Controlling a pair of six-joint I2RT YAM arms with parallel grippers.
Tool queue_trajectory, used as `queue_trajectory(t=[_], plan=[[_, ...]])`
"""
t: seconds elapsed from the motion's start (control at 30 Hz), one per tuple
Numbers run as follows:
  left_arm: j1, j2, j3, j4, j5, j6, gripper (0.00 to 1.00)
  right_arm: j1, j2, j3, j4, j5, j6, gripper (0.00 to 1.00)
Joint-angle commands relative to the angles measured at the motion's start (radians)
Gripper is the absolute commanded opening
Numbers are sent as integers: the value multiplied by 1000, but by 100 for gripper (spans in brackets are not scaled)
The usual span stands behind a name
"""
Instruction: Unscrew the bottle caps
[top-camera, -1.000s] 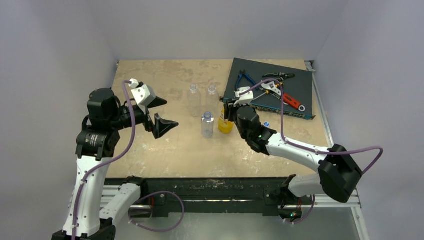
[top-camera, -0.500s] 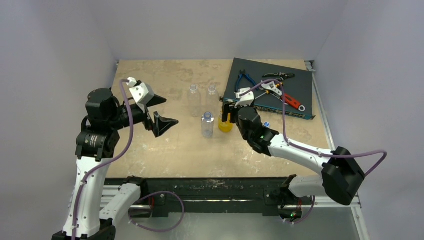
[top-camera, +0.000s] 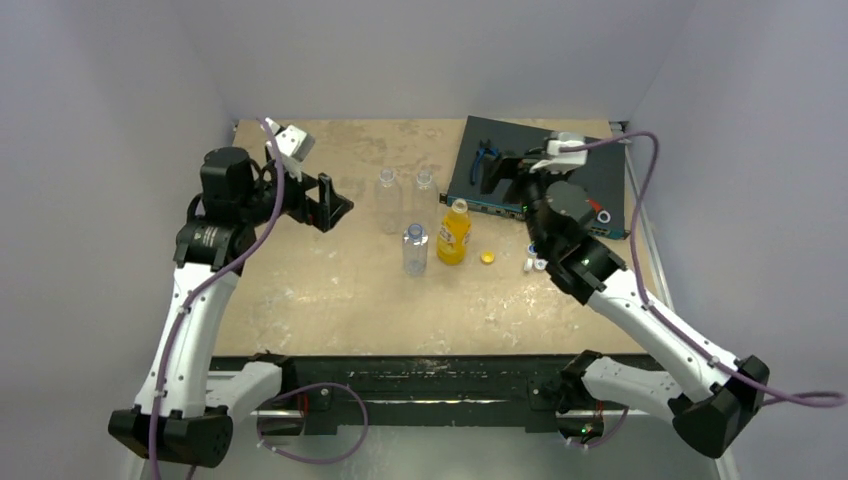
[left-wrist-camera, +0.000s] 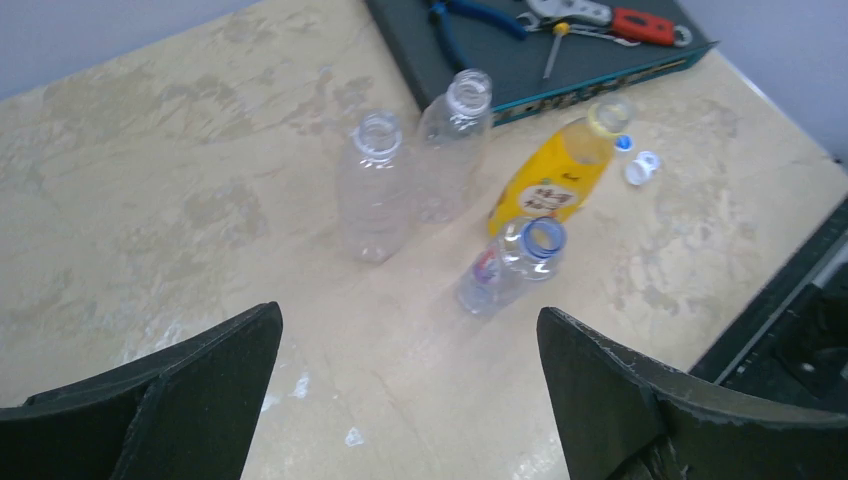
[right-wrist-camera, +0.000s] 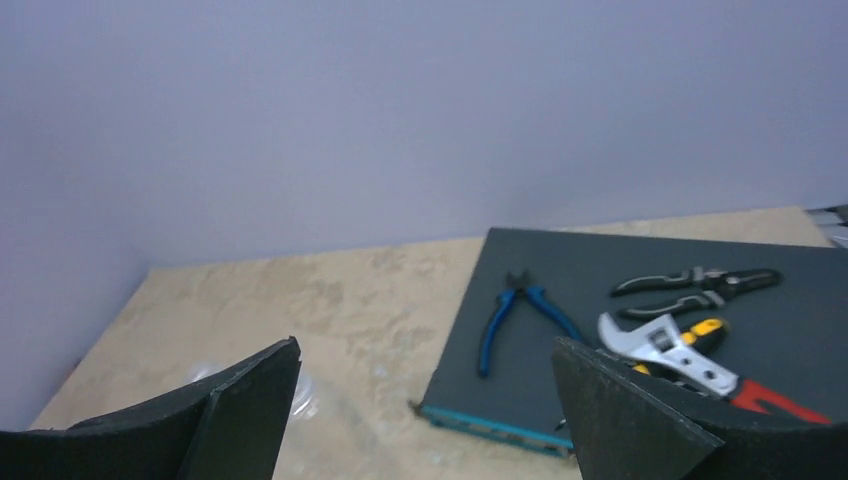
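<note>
Four bottles stand mid-table with open mouths: two clear ones (top-camera: 386, 200) (top-camera: 424, 194), a clear one with a blue neck ring (top-camera: 415, 248), and an orange-yellow bottle (top-camera: 453, 232). A yellow cap (top-camera: 487, 257) lies on the table just right of that bottle. A blue-topped cap (left-wrist-camera: 624, 143) and a white cap (left-wrist-camera: 642, 168) lie further right. My left gripper (top-camera: 338, 205) hangs open and empty to the left of the bottles. My right gripper (top-camera: 500, 172) is raised over the dark box, open and empty. The left wrist view shows all four bottles beyond my left gripper (left-wrist-camera: 408, 315).
A dark box (top-camera: 600, 175) at the back right carries blue pliers (right-wrist-camera: 520, 310), a wrench (right-wrist-camera: 665, 352) and other hand tools. Grey walls close in the table on three sides. The right arm crosses above the table's right part.
The right gripper opened, left the orange-yellow bottle's top and rose back over the dark box. The yellow cap now lies on the table. The left gripper moved down and back.
</note>
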Motion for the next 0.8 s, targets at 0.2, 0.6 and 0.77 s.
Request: queue_trajectory(t=[0.2, 0.6, 0.77], plan=[[37, 55, -349, 281, -293, 96, 100, -482, -42, -202, 19, -119, 211, 99], [183, 278, -701, 890, -344, 128, 100, -531, 107, -524, 547, 75, -45, 99], [206, 365, -798, 1154, -315, 51, 100, -530, 202, -570, 699, 22, -69, 99]])
